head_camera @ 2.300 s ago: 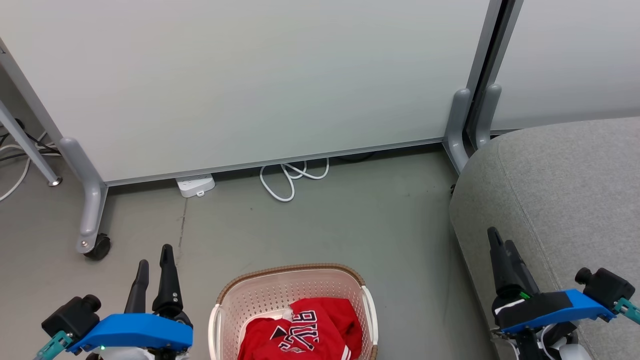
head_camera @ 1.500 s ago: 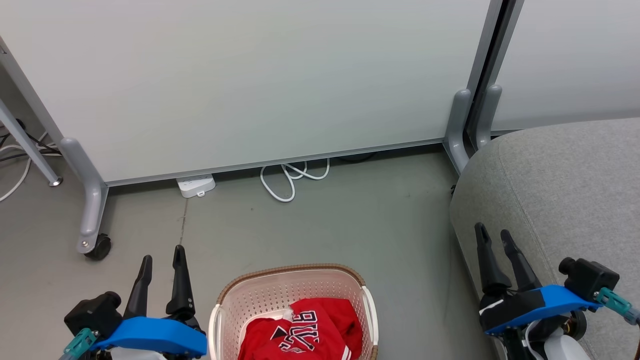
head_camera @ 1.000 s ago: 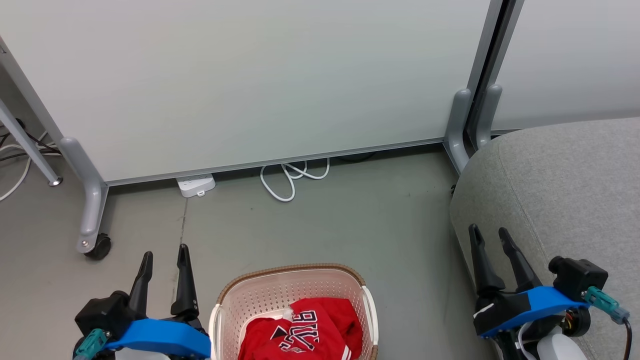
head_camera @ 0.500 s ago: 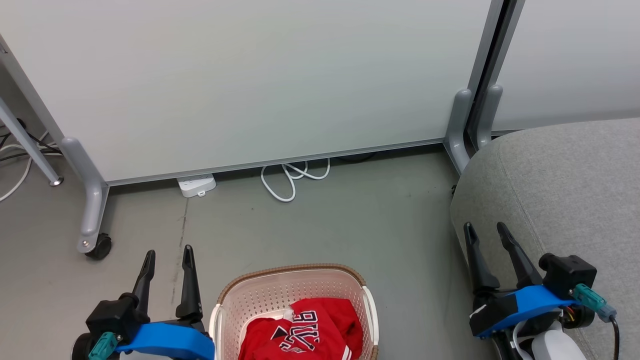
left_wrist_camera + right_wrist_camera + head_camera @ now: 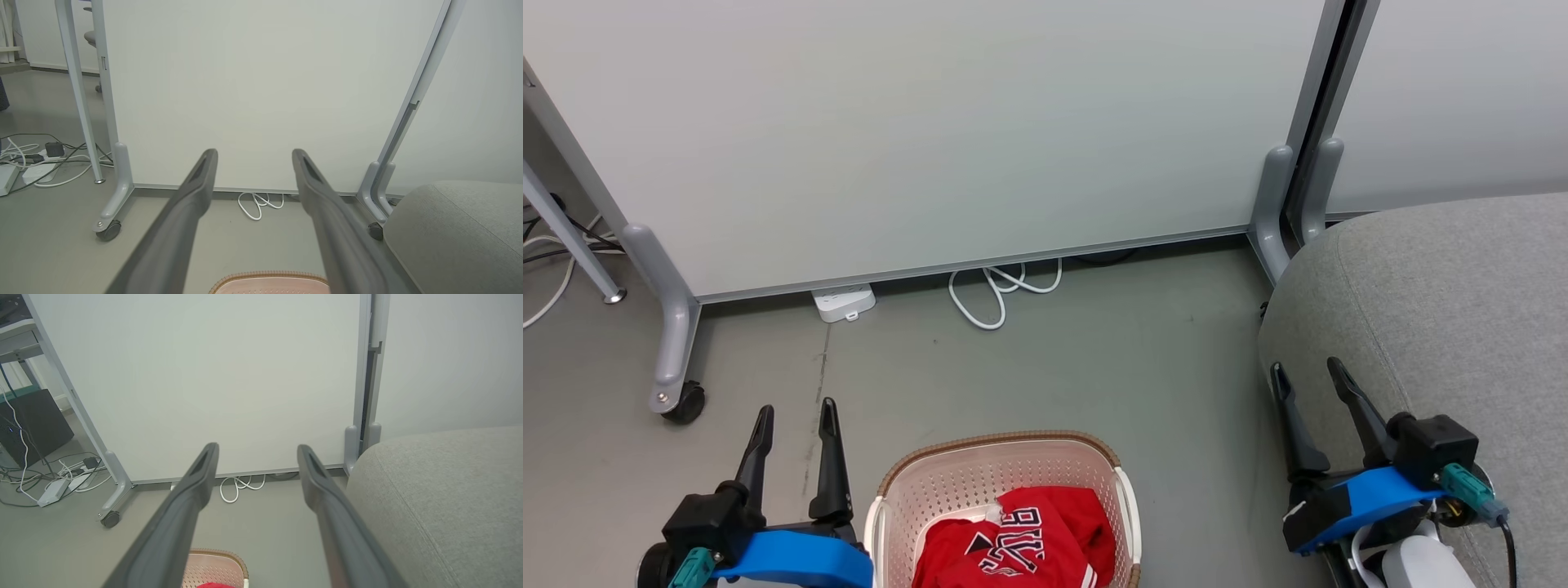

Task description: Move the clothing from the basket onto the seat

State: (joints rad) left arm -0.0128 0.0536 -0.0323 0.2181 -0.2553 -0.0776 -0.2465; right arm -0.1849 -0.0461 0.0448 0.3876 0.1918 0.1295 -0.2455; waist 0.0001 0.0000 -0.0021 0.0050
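A red jersey with black-and-white lettering, the clothing (image 5: pixel 1021 543), lies crumpled in the cream perforated basket (image 5: pixel 1001 449) with a brown rim, on the floor at the bottom centre of the head view. The grey seat (image 5: pixel 1437 302) rises at the right. My left gripper (image 5: pixel 796 411) hangs open left of the basket, nothing between its fingers. Open as well, my right gripper (image 5: pixel 1307 370) hovers at the seat's left edge, right of the basket. The basket rim (image 5: pixel 269 277) shows low in the left wrist view. A sliver of the clothing (image 5: pixel 212 585) shows in the right wrist view.
A white partition panel (image 5: pixel 931 122) on grey wheeled feet (image 5: pixel 674 392) closes the back. A white power strip (image 5: pixel 843 302) and a coiled white cable (image 5: pixel 1001 290) lie at its base. More cables and adapters (image 5: pixel 28 159) lie at the far left. Bare grey floor (image 5: pixel 1054 367) stretches beyond the basket.
Both arms have turned and drawn inward toward the basket: the left gripper moved right, the right gripper moved left and slightly up. Both stayed open. The basket and clothing have not moved.
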